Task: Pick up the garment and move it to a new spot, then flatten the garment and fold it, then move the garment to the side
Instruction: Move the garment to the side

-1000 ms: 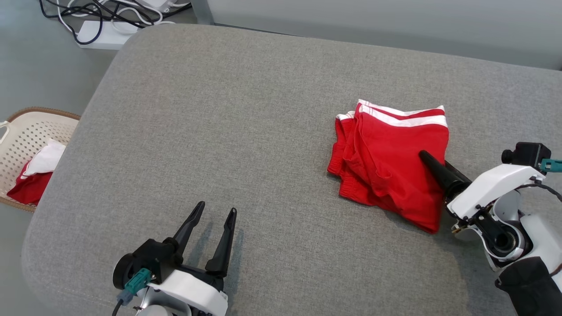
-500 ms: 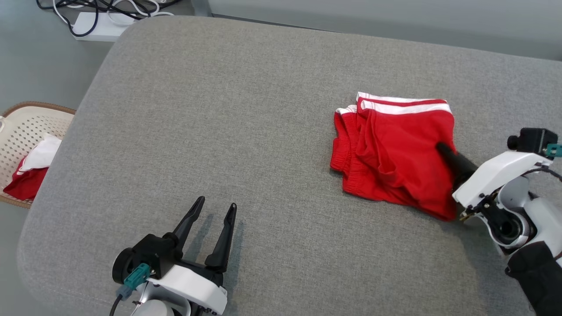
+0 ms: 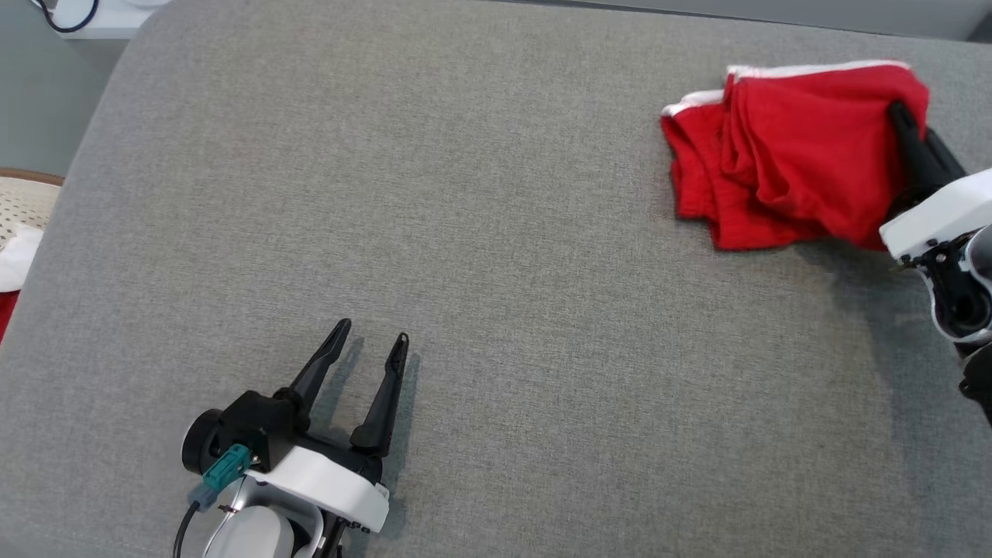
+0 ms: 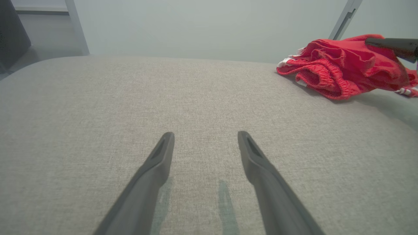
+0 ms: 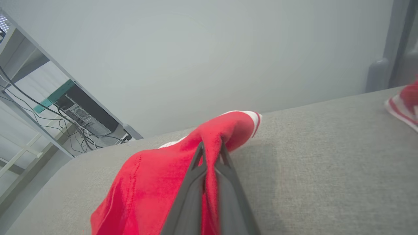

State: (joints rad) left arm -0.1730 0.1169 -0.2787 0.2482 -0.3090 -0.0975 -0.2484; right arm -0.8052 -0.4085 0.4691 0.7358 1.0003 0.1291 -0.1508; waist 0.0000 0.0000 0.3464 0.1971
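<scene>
The garment is a folded pair of red shorts with white stripes, at the far right of the grey table. My right gripper is shut on the garment's right edge and holds that edge raised. In the right wrist view the red cloth of the garment is pinched between the two dark fingers of the right gripper. The left wrist view has the garment bunched at the upper right. My left gripper rests open near the front of the table, far from the garment, with nothing in it.
A wicker basket with white and red cloth stands off the table's left edge. A white power strip with cables lies on the floor at the far left. Another red and white cloth lies at the right edge of the right wrist view.
The right gripper has shut on the garment's right edge and pulled it right and away. The head camera has tilted, shifting the whole scene. The left gripper stays open.
</scene>
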